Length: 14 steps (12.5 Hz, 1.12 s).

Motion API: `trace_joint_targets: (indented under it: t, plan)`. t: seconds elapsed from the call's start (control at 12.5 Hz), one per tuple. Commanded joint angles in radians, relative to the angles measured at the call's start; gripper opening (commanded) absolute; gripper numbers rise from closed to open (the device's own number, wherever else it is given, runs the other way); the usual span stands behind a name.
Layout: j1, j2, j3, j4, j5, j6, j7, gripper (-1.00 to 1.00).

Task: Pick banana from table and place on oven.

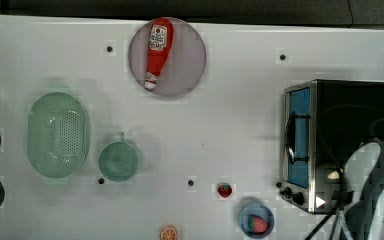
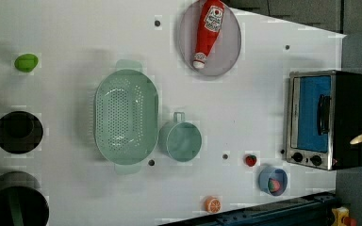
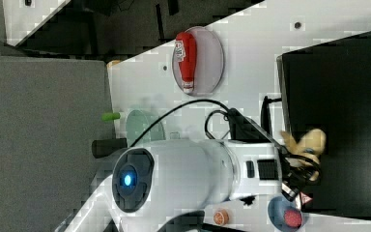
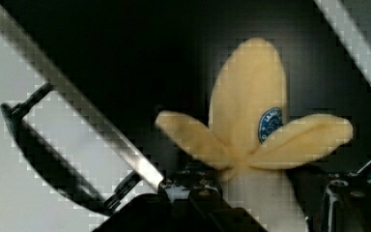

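Banana (image 4: 249, 96) sits between the two dark fingers of the gripper (image 4: 265, 198). It is a pale yellow-cream toy with soft-looking peel flaps spread to either side and a small round blue sticker on its body. We cannot tell whether the gripper clamps it or has let go: in the wrist view one finger lies against the fruit and a narrow dark gap shows at the other.

We find the banana above the matte black top of the oven (image 1: 355, 100), near the corner at the top view's bottom left of that panel, over the knob end. In the right view the fruit (image 3: 309, 140) projects from the white wrist onto the black panel, with black cables (image 3: 212, 104) looping behind the arm.

The oven is boxy, with a silver front frame, a blue-tinted glass door and a dark bar handle (image 4: 43, 145).

On the white table (image 1: 230, 125) we note:
- a strawberry (image 1: 224, 190) just off the oven front, and a blue bowl (image 1: 245, 210) holding a red fruit beside it;
- an orange slice (image 1: 168, 233) at the table edge;
- a red ketchup bottle (image 1: 157, 50) lying on a round grey plate (image 1: 185, 70);
- a perforated pale green colander (image 1: 57, 135) with a matching cup (image 1: 118, 161) just beside it.

Nothing lies on the oven top around the fruit.
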<state>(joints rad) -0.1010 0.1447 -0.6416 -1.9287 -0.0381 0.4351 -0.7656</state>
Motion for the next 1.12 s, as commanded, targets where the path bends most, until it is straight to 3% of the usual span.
trace_joint_targets:
  t: [0.08, 0.24, 0.32, 0.72, 1.12]
  plan:
    - [0.034, -0.014, 0.024, 0.047, -0.002, 0.023, -0.075, 0.49]
    - [0.034, -0.015, 0.026, 0.054, -0.002, 0.033, -0.074, 0.95]
    - [0.037, -0.016, 0.032, 0.055, -0.002, 0.037, -0.075, 1.0]
    - [0.072, -0.083, 0.11, 0.126, -0.003, -0.04, 0.002, 1.0]
    - [0.114, -0.272, 0.322, 0.126, -0.005, -0.335, 0.496, 1.0]
